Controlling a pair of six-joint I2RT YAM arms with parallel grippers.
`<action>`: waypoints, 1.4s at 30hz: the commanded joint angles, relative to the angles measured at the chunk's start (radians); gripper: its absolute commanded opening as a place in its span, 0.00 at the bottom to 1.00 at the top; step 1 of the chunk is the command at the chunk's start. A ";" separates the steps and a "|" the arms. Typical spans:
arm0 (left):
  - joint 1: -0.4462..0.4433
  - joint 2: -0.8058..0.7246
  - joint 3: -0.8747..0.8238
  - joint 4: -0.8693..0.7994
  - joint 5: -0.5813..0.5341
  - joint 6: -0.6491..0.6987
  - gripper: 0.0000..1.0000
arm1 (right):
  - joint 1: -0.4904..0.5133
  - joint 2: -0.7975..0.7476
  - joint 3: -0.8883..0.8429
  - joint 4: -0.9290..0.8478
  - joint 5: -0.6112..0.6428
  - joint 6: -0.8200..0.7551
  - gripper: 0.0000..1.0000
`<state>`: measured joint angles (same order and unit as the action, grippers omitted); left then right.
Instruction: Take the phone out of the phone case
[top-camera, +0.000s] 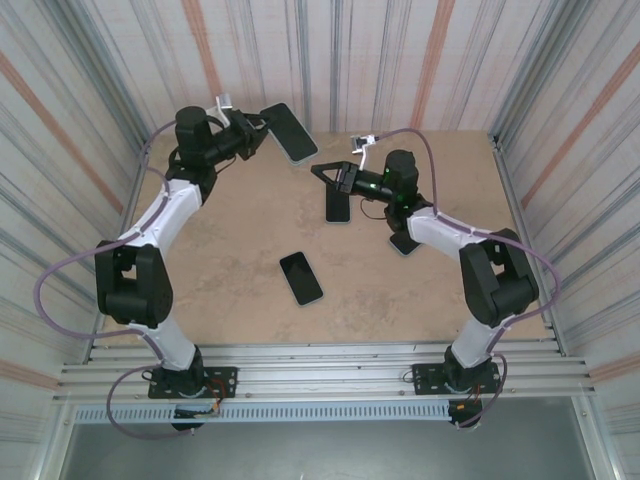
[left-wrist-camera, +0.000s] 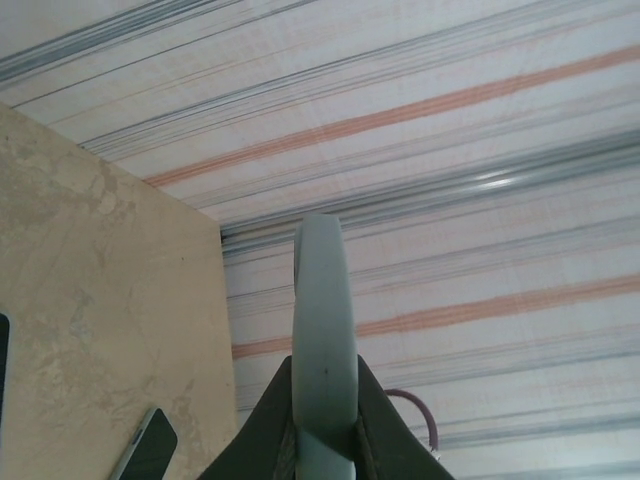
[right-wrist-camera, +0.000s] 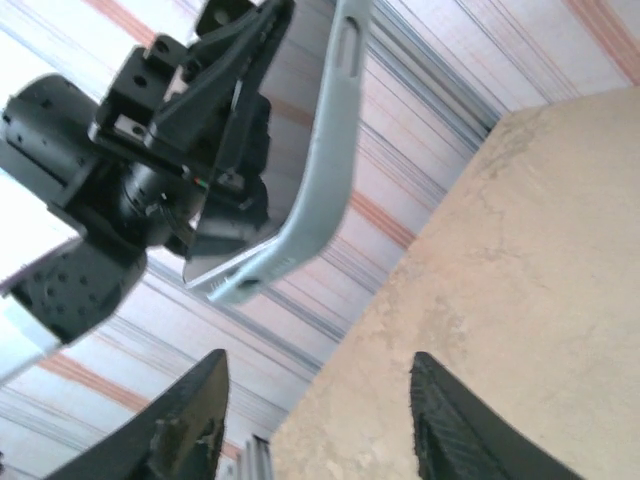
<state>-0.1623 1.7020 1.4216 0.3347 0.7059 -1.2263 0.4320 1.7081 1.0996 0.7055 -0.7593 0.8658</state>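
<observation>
Case aloft in the left jaws; right jaws parted, holding nothing.
Nearest me, a dark phone (top-camera: 300, 277) lies flat on the table (top-camera: 230, 230). Beyond it the right gripper (right-wrist-camera: 320, 430) hangs over a second dark slab (top-camera: 338, 205). Farthest, the left gripper (top-camera: 258, 128) clamps the pale phone case (left-wrist-camera: 322, 300). I can't tell if it's empty, so I'd grip firmly and lift the right arm straight clear.
</observation>
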 joint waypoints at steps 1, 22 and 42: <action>0.013 -0.038 0.085 0.076 0.138 0.130 0.00 | -0.025 -0.077 0.016 -0.171 -0.102 -0.180 0.54; 0.008 -0.053 0.167 0.150 0.461 0.474 0.00 | -0.027 0.052 0.434 -0.800 -0.370 -0.824 0.50; -0.008 -0.051 0.169 0.143 0.482 0.463 0.00 | -0.016 0.110 0.495 -0.809 -0.432 -0.866 0.19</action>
<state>-0.1589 1.7023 1.5475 0.4240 1.1599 -0.7635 0.4126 1.8004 1.5581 -0.0868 -1.1610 0.0246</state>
